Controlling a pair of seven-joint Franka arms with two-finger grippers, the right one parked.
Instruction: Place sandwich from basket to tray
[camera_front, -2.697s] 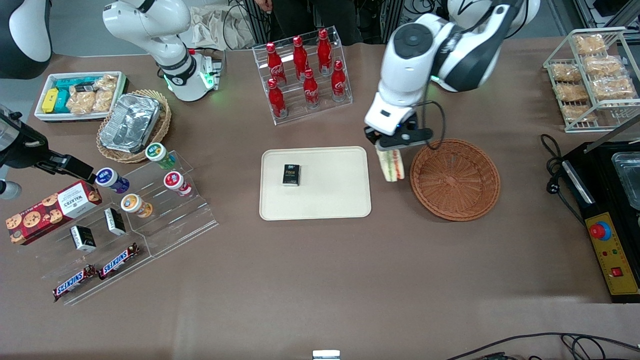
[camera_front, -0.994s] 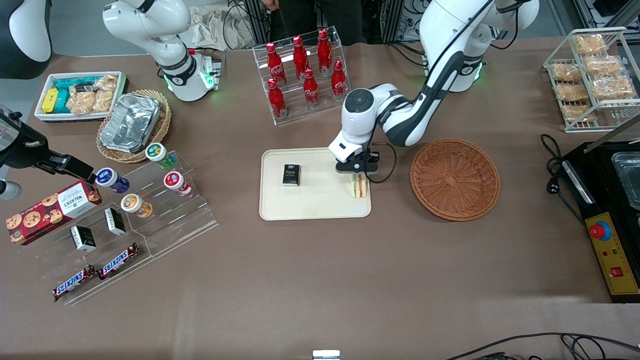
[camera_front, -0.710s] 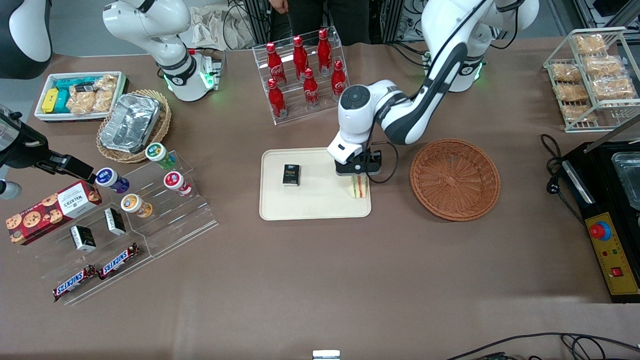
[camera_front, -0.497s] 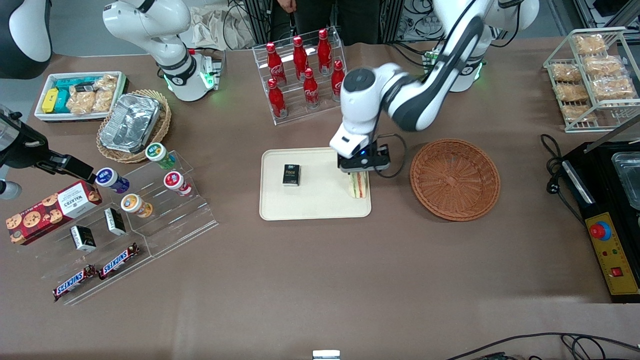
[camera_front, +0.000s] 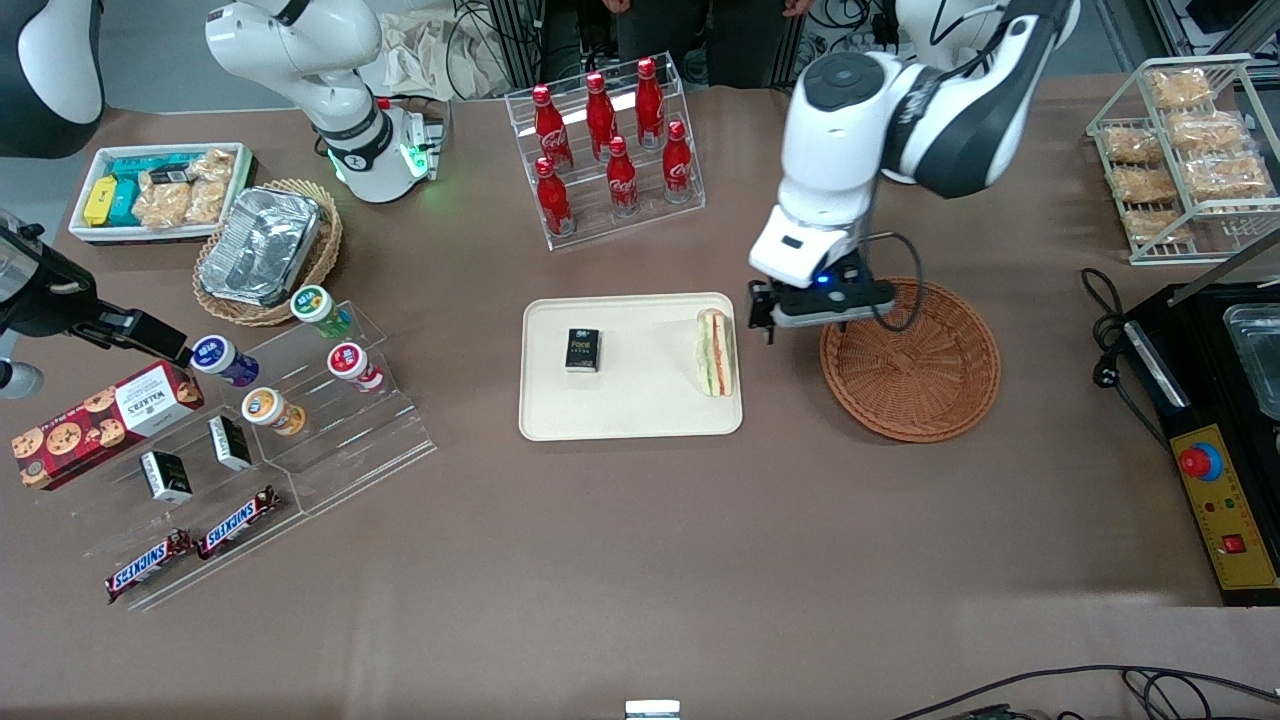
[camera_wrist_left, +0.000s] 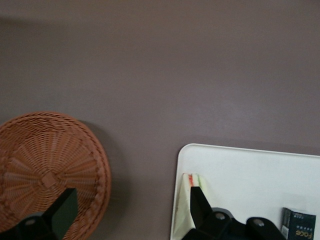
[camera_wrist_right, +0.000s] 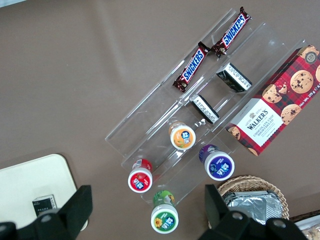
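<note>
The sandwich (camera_front: 715, 352) lies on the tray (camera_front: 640, 410), along the rim nearest the basket (camera_front: 910, 370), with its filling stripe facing up. My left gripper (camera_front: 815, 318) hangs open above the strip of table between tray and basket, holding nothing. In the left wrist view its two dark fingers (camera_wrist_left: 200, 207) stand wide apart around bare table, with the gripper (camera_wrist_left: 131, 212) between the basket (camera_wrist_left: 45, 170) and the tray (camera_wrist_left: 250, 170). One finger partly covers the sandwich (camera_wrist_left: 186, 192). The basket holds nothing.
A small black box (camera_front: 582, 350) also lies on the tray. A clear rack of red bottles (camera_front: 610, 140) stands farther from the camera. A black machine (camera_front: 1220, 400) and a wire snack rack (camera_front: 1190, 150) are at the working arm's end. A clear stand (camera_front: 300, 400) is at the parked arm's end.
The gripper lowered the sandwich onto the tray, opened and let go. It then rose and swung toward the basket. The sandwich now stands on its edge on the tray.
</note>
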